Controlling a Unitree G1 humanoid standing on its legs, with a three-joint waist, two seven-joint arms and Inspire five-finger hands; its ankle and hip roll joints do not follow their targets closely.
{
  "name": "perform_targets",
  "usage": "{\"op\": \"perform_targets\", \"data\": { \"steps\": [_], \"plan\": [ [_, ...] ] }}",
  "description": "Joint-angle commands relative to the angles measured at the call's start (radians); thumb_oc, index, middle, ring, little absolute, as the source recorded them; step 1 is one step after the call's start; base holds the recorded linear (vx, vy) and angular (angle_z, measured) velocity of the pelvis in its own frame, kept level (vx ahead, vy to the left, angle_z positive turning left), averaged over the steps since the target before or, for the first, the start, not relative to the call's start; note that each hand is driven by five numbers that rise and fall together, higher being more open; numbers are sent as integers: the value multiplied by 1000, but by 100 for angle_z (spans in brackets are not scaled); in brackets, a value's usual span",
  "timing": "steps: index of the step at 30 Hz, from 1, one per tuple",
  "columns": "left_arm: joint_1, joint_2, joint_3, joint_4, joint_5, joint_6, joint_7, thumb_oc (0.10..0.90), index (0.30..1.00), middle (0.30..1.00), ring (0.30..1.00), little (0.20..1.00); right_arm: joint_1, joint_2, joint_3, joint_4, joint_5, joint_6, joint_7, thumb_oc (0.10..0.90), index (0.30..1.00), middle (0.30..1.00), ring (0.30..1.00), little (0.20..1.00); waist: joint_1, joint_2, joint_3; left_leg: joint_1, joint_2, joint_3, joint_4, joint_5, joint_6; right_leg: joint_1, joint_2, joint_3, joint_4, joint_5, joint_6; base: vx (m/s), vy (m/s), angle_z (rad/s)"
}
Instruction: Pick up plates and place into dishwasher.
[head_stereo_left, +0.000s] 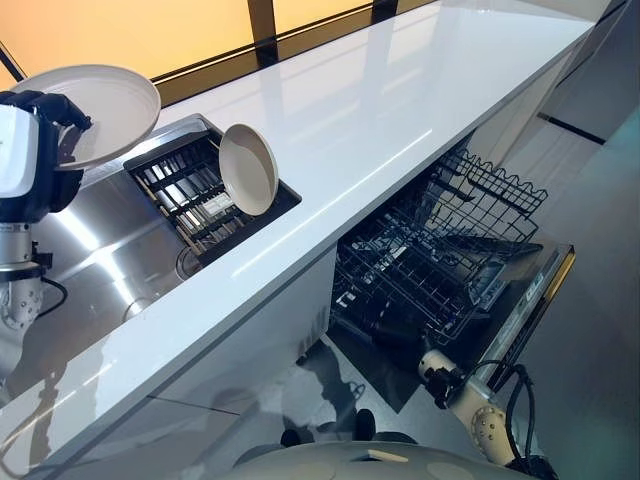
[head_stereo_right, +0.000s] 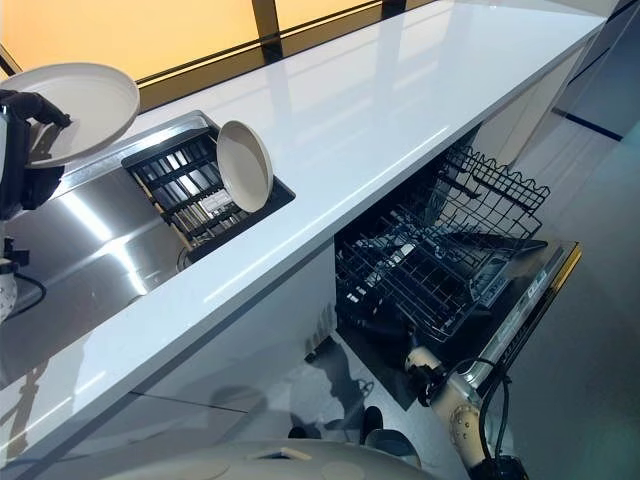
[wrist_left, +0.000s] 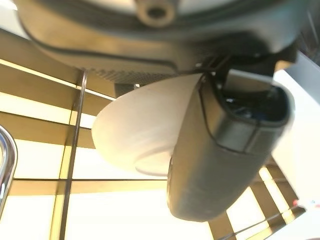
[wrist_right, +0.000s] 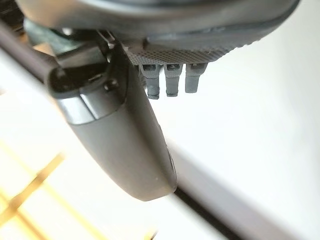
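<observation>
Left robot hand (head_stereo_left: 45, 150) grips one round white ceramic plate (head_stereo_left: 100, 108) aloft over the steel sink, second smaller white plate (head_stereo_left: 248, 168) in the black sink rack (head_stereo_left: 190, 200), open dishwasher's black wire basket (head_stereo_left: 440, 260) plateless, right robot hand (wrist_right: 125, 135) fingers open.

sink (head_stereo_left: 90, 250) at 9 o'clock, in counter (head_stereo_left: 400, 110) | drying rack (head_stereo_left: 200, 195) in sink, plate (head_stereo_left: 248, 168) upright in it | dishwasher rack (head_stereo_left: 440, 250) at 4 o'clock, below counter

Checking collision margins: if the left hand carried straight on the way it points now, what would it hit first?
Probably the amber window panel behind the steel sink. The left hand, gripping a large white round plate, points that way; depth unclear.
</observation>
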Motion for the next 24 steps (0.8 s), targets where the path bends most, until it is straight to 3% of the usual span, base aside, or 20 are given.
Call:
{"op": "perform_targets", "data": {
  "steps": [1, 2, 4, 6, 9, 14, 18, 24],
  "plan": [
    [-79, -26, 114, -79, -105, -142, 69, 100, 300, 300, 300, 200, -137, -36, -140, -211, -3, -355, -56, 800, 900, 900, 900, 900, -24, 39, -33, -29, -81, -30, 3, -91, 41, -14, 3, -70, 85, -98, 89, -26, 30, -2],
    [-78, -43, 110, -92, -110, -160, 59, 100, 300, 300, 300, 200, -149, -44, -164, -232, -34, -388, -105, 800, 900, 900, 900, 900, -26, 38, -34, -28, -81, -31, 3, -92, 42, -13, 4, -66, 83, -98, 89, -7, 34, -5],
    [-79, -93, 100, -129, -131, -213, 29, 100, 300, 300, 300, 200, -174, -57, -221, -277, -224, -546, -269, 800, 900, 900, 900, 900, -29, 41, -34, -22, -84, -36, 3, -99, 45, -7, 8, -55, 83, -104, 88, 4, 38, -8],
    [-85, -134, 92, -175, -170, -238, -31, 100, 300, 300, 300, 200, -193, -74, -269, -319, -380, -632, -391, 800, 900, 900, 900, 900, -32, 45, -37, -25, -85, -36, 3, -96, 48, -11, 12, -42, 81, -98, 85, -10, 37, -11],
    [-117, -204, 68, -246, -264, -280, -191, 100, 300, 300, 300, 200, -209, -96, -312, -387, -548, -712, -420, 800, 900, 900, 900, 900, -34, 48, -41, -25, -86, -42, 3, -96, 51, -9, 23, -23, 81, -103, 80, -7, 18, -6],
    [-210, -210, -13, -304, -410, -296, -422, 100, 300, 300, 300, 200, -277, -246, -310, -428, -834, -705, -442, 800, 900, 900, 900, 900, -29, 43, -43, -24, -83, -46, 3, -94, 49, -2, 32, -12, 89, -111, 72, -16, -17, -8],
    [-272, -195, -67, -313, -472, -300, -526, 100, 300, 300, 300, 200, -325, -346, -303, -419, -981, -680, -443, 800, 900, 900, 900, 900, -25, 37, -47, -25, -80, -53, 3, -91, 46, -2, 36, -4, 98, -118, 68, -8, -41, 1],
    [-380, -145, -145, -302, -547, -290, -627, 100, 300, 300, 300, 200, -467, -476, -235, -414, -1080, -616, -378, 800, 900, 900, 900, 900, -15, 30, -56, -28, -75, -59, 3, -87, 39, 1, 43, -8, 102, -125, 61, 0, -44, 7]
  ]
}}
